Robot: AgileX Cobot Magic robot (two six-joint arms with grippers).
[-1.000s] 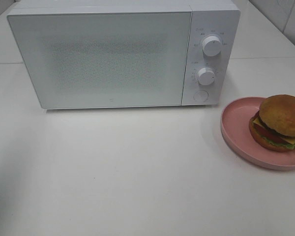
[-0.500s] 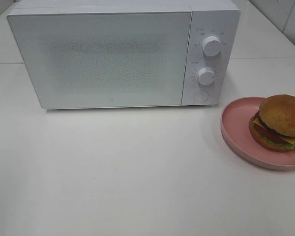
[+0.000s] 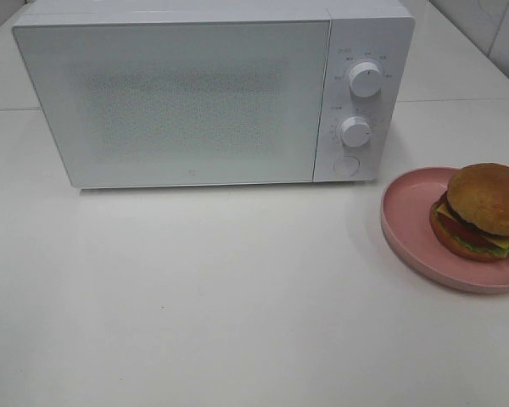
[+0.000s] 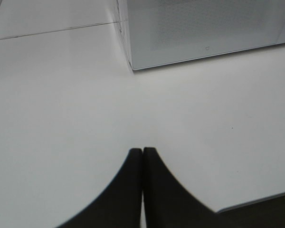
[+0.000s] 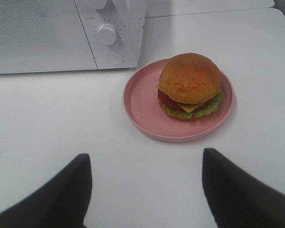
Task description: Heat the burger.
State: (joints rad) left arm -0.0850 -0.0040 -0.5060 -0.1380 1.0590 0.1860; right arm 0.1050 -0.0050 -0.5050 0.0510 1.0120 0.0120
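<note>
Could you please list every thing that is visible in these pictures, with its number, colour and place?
microwave: one, white, at the back of the table, door closed
knobs: two, white, on the microwave's right panel, one above the other
round button: one, white, below the knobs
plate: one, pink, on the table to the right of the microwave
burger: one, golden-brown bun with green, red and yellow layers, on the plate
table: one, white, under everything
left pincer: one, black, shut, above bare table before the microwave
right pincer: one, black, open, above the table facing the plate
</note>
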